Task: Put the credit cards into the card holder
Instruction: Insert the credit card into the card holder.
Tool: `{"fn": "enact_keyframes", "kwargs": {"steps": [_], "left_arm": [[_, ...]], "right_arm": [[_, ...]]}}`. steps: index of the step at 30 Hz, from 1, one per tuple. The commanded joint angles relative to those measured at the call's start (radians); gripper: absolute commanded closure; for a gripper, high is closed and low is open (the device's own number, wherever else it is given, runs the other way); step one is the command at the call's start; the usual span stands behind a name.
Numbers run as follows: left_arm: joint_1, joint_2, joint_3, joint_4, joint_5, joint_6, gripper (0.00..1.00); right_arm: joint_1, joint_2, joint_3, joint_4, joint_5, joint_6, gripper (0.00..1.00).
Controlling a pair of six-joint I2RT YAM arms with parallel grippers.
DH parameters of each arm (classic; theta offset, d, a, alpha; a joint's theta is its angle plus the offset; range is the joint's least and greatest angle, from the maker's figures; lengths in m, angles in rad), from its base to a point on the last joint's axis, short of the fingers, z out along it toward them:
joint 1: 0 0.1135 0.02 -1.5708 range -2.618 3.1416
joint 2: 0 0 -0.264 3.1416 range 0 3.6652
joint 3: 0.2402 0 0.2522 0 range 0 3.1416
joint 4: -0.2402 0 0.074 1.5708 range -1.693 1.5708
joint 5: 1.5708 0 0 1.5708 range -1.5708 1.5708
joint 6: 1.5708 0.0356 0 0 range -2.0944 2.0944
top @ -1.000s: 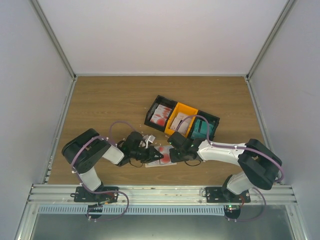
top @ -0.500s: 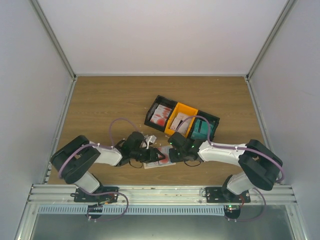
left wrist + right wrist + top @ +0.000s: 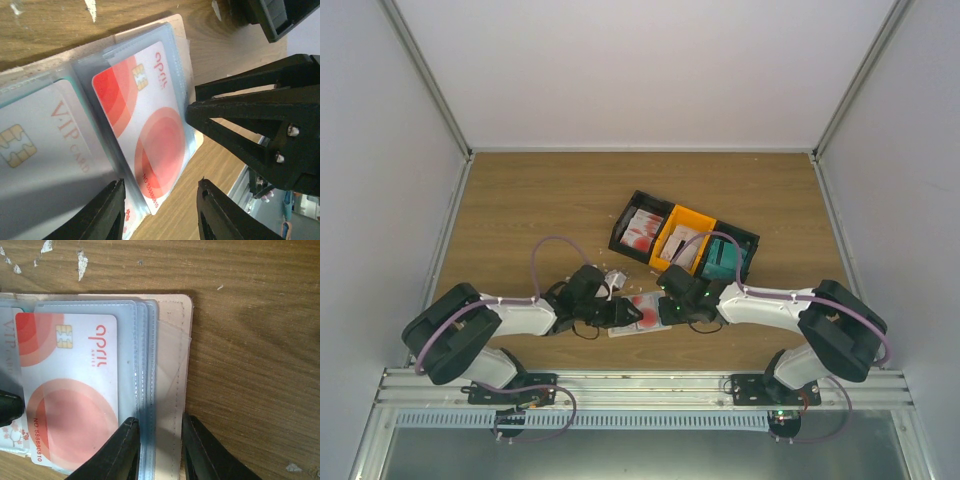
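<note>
1. You have a wooden table (image 3: 520,200) with both arms reaching in low toward its near middle.
2. A black-and-orange three-bin tray (image 3: 616,236) sits tilted behind them. It holds stacked cards (image 3: 640,230): red-blotched in the left bin, pale in the orange middle one, teal in the right.
3. The card holder (image 3: 172,350) lies open and flat on the table between the two grippers, just in front of the tray, with its beige cover underneath and its clear sleeves fanned on top.
4. Your right gripper (image 3: 159,419) pinches the holder's right edge, so the sleeve ends and the beige border sit between its jaws.
5. Your left gripper (image 3: 160,192) stands released at the opposite side. Its jaws are apart, and they squeeze nothing.
6. A red-and-white card (image 3: 70,385) with a chip sits in the top sleeve, one long edge poking out toward the left gripper.
7. A pale VIP card (image 3: 45,145) fills the neighbouring sleeve.
8. A few white scraps (image 3: 81,262) dot the wood beside the holder.
</note>
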Motion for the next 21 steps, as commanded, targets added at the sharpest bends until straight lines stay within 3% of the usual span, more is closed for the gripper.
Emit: {"fn": "enact_keyframes", "kwargs": {"steps": [1, 6, 9, 11, 21], "left_arm": [[-0.015, -0.002, 0.02, -0.027, -0.065, 0.045, 0.59], [-0.029, 0.064, 0.061, -0.034, -0.079, 0.069, 0.67], [-0.052, 0.084, 0.098, -0.051, -0.095, 0.09, 0.84], [-0.076, 0.092, 0.129, -0.089, -0.128, 0.112, 0.9], [-0.11, 0.099, 0.169, -0.149, -0.184, 0.142, 0.91]], "right_arm": [[0.016, 0.017, -0.037, -0.054, -0.029, 0.011, 0.75], [0.016, 0.026, -0.033, -0.049, -0.031, 0.009, 0.75], [0.016, 0.025, -0.033, -0.046, -0.032, 0.006, 0.75], [0.016, 0.024, -0.034, -0.041, -0.033, 0.005, 0.75], [0.016, -0.02, -0.028, -0.058, -0.003, 0.016, 0.73]]}}
